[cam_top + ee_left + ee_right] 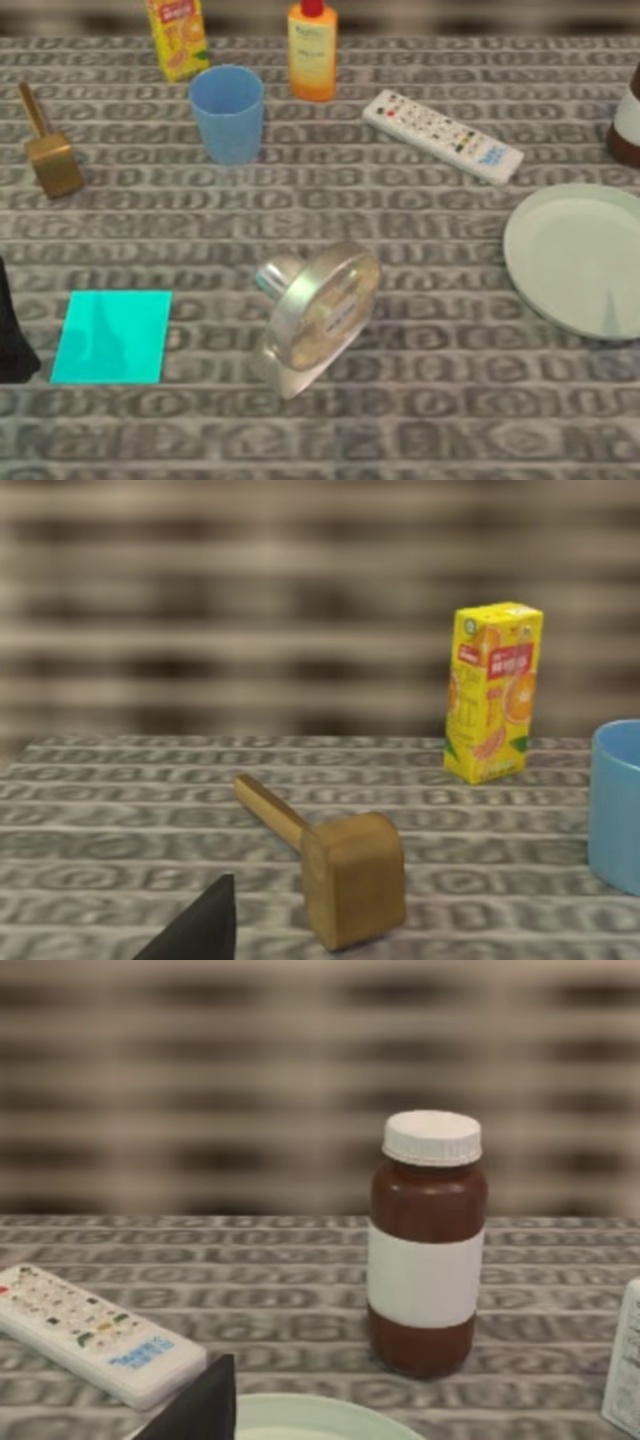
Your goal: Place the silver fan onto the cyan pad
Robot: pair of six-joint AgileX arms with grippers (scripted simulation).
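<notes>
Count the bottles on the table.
2: an orange bottle at the far edge beside the juice carton, and a brown bottle at the far right. None appear hidden.

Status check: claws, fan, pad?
Left arm parked at table's left edge. Silver fan mid-table, ungrasped, right of cyan pad. Nothing between them.

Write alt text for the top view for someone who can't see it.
A round silvery-metal fan lies mid-table, apart from the flat cyan pad to its left. Behind stand a blue cup, orange juice carton, orange bottle, white remote and wooden mallet; a pale green plate sits right.
</notes>
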